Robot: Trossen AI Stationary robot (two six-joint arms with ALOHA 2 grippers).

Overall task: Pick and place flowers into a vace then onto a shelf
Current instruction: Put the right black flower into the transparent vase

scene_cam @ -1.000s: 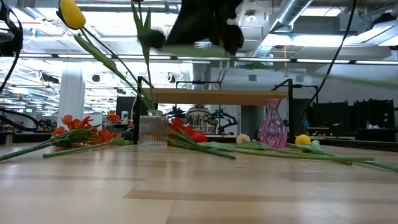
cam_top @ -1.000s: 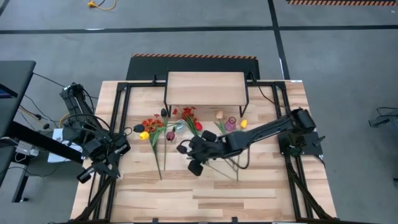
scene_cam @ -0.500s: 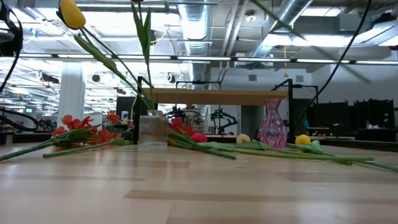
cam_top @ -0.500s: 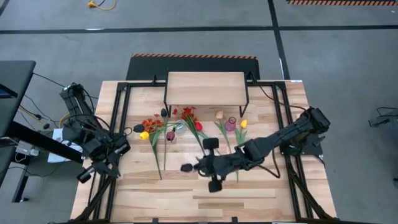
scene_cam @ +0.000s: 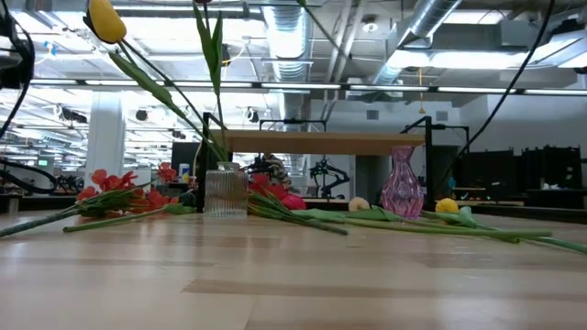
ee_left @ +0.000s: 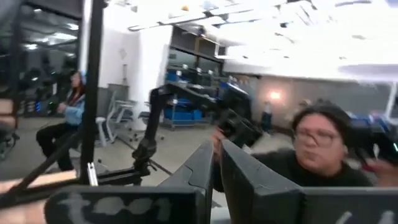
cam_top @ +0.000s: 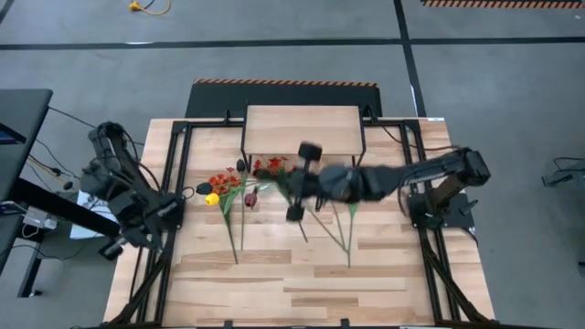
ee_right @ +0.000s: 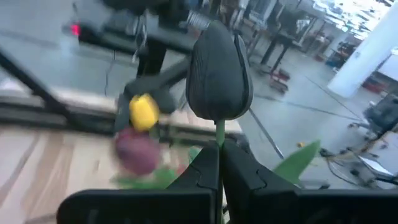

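Black tulip (ee_right: pixel 219 78) pinched by its stem in my right gripper (ee_right: pixel 220 163), raised for the vase. Left gripper (ee_left: pixel 217 168) is closed on nothing, parked aside.

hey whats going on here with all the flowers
The right tool is shut on the stem of a dark tulip, carried above the table near the clear vase, which already holds a yellow tulip. More flowers lie on the tabletop in front of the empty shelf, beside a pink vase. The left tool waits shut at the table's left edge.
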